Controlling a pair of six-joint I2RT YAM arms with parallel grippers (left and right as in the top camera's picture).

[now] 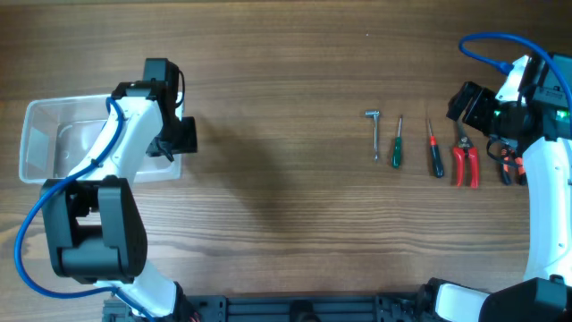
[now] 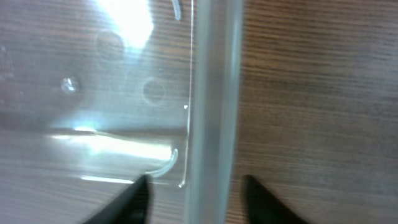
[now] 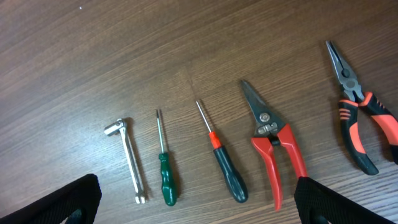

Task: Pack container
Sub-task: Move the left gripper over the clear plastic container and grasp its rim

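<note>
The clear plastic container (image 1: 45,143) stands at the left of the table and looks empty. My left gripper (image 1: 174,139) is open at its right end. In the left wrist view the fingers (image 2: 196,193) straddle the container's wall (image 2: 211,93), one inside and one outside, with small gaps on both sides. My right gripper (image 1: 469,103) is open wide and empty, hovering above a row of hand tools (image 3: 196,199).
The row runs left to right: silver socket wrench (image 1: 374,134) (image 3: 130,162), green screwdriver (image 1: 397,143) (image 3: 165,174), dark-handled screwdriver (image 1: 433,150) (image 3: 227,168), red snips (image 1: 465,156) (image 3: 273,149), orange-black pliers (image 1: 508,161) (image 3: 354,106). Bare wood lies between container and tools.
</note>
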